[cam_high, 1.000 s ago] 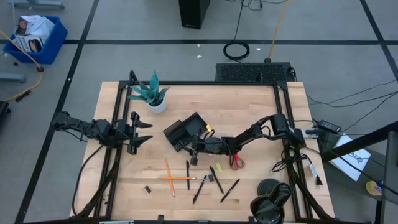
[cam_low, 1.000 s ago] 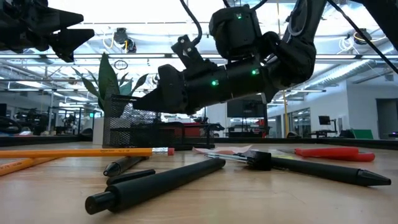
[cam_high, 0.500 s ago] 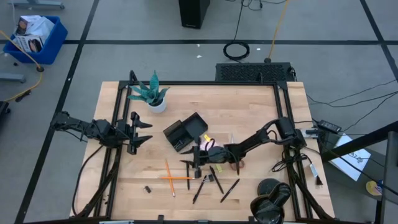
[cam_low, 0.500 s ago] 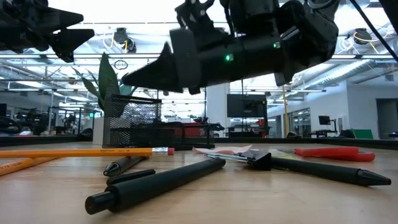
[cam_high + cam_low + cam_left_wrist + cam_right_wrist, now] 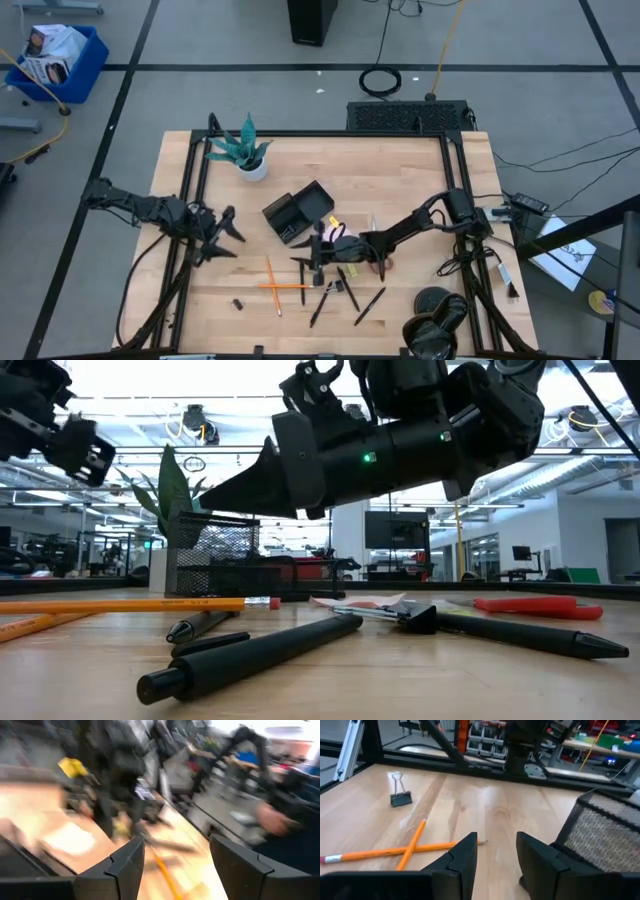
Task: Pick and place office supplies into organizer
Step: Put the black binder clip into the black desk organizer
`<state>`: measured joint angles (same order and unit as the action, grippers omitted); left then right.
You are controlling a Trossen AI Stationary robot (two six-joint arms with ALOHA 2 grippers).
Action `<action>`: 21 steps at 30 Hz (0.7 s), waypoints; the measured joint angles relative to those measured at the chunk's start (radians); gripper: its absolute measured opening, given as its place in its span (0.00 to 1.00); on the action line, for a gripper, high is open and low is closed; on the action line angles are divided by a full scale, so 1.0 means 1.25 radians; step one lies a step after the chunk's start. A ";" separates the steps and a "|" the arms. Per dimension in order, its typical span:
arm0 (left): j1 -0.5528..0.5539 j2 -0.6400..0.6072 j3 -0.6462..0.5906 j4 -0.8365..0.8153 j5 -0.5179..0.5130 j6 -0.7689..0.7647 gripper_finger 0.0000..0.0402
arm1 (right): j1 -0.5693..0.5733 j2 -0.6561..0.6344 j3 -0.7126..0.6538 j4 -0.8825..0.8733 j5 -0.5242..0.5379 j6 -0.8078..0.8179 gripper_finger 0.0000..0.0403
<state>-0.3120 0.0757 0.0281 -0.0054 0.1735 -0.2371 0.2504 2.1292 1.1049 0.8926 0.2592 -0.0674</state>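
Note:
The black mesh organizer stands mid-table. Near the front edge lie two crossed orange pencils, several black pens and a small binder clip. Red-handled scissors lie partly under my right arm. My right gripper hovers level and open just in front of the organizer, above the pens, with nothing between its fingers. My left gripper hangs open and empty over the table's left side, away from all supplies.
A potted green plant stands at the far left of the table. In the low view the pens and a pencil lie right in front of the camera. Black frame rails run along the table's edges.
My right gripper has gone from beside the organizer toward the table's near edge and a little up, then stopped above the pens. My left gripper has rolled and swung round at the wrist, sinking a little. No supply has moved.

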 joint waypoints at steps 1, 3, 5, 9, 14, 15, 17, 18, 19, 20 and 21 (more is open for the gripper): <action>-0.009 0.015 0.000 0.006 0.016 -0.028 0.57 | 0.000 0.000 0.000 -0.003 0.000 0.002 0.32; -0.035 0.046 -0.003 0.011 0.026 -0.049 0.57 | 0.000 0.000 0.000 -0.009 0.000 0.003 0.32; -0.060 0.077 -0.003 0.016 0.008 -0.037 0.57 | 0.000 0.000 0.000 -0.013 0.000 0.003 0.32; -0.108 0.140 -0.004 0.062 -0.044 -0.051 0.57 | -0.001 0.000 0.000 -0.013 0.001 -0.001 0.32; -0.178 0.210 -0.004 0.072 -0.116 -0.027 0.57 | -0.001 0.000 0.000 -0.018 0.001 0.002 0.32; -0.194 0.223 -0.004 0.074 -0.141 -0.027 0.57 | -0.001 0.000 0.000 -0.018 0.001 0.002 0.32; -0.227 0.250 -0.004 0.076 -0.193 -0.030 0.57 | -0.001 0.000 0.000 -0.026 0.001 0.002 0.32; -0.244 0.264 -0.004 0.086 -0.217 -0.034 0.57 | -0.001 0.000 0.000 -0.032 0.001 0.002 0.32; -0.262 0.277 -0.004 0.103 -0.242 -0.038 0.57 | -0.001 0.000 0.000 -0.037 0.001 0.002 0.32; -0.281 0.291 -0.004 0.125 -0.264 -0.041 0.57 | -0.001 0.000 0.000 -0.040 0.001 0.003 0.32; -0.300 0.304 -0.004 0.149 -0.284 -0.040 0.57 | -0.001 0.000 0.000 -0.043 0.001 0.002 0.32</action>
<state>-0.6875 0.4553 0.0231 0.1814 -0.1821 -0.2867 0.2497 2.1292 1.1049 0.8392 0.2600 -0.0643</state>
